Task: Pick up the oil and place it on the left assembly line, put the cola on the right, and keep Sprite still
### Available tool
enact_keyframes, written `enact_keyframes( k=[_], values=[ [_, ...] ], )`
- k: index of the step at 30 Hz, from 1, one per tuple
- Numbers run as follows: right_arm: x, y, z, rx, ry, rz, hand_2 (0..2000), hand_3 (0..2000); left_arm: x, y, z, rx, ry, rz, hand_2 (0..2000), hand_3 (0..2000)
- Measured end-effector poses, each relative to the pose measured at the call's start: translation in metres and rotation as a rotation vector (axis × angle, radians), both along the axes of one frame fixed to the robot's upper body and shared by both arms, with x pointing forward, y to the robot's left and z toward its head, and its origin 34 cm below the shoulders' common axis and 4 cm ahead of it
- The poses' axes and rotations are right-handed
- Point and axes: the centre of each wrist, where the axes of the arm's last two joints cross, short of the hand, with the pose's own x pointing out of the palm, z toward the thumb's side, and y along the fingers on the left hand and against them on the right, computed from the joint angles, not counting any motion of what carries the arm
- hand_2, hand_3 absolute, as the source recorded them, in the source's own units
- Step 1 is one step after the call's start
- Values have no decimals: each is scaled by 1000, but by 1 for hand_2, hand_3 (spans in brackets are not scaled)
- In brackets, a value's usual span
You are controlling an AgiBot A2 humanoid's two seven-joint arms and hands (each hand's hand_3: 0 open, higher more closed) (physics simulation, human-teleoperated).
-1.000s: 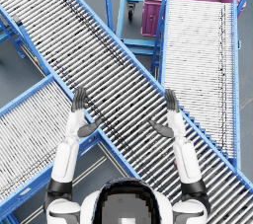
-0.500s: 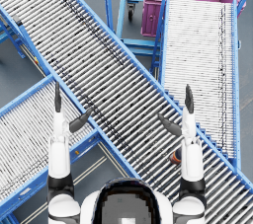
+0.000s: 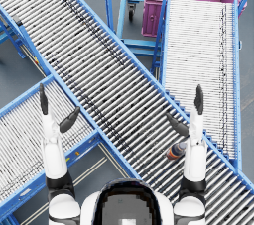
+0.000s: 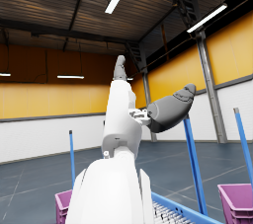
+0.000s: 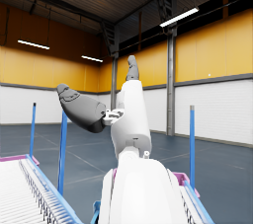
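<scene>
Nearest the robot, a small dark bottle [image 3: 176, 150] with an orange band lies on its side on the main conveyor [image 3: 109, 85], showing just beside the right forearm. Whether it is the oil, the cola or the Sprite is too small to tell. Its long axis runs roughly from 8 to 2 o'clock, slanting along the rollers. It lies at about 7 o'clock from the right hand [image 3: 194, 120], which points straight up with fingers straight and thumb splayed, holding nothing. The left hand [image 3: 50, 120] stands the same way, empty and spread, well apart from the bottle at about 9 o'clock of it, so the right arm looks the likelier one to reach. The hand would probably have to tip over and come down and back toward the robot. The blue rail at the conveyor's near edge runs well away at 8 o'clock of the bottle, with bare rollers towards 11. Farther off, the left line [image 3: 20, 154] sits at 9 o'clock and the right line [image 3: 198, 60] at 1 o'clock, ending at a pink bin [image 3: 149, 21].
</scene>
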Motion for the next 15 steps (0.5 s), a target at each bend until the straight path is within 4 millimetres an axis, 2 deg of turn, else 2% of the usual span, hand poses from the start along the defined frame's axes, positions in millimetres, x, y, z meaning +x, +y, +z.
enact_keyframes(
  k=[15],
  values=[
    [4,-2,-3,21,14,-7,0,0,0,-2,-4,-6,14,-6,0,0]
  ],
)
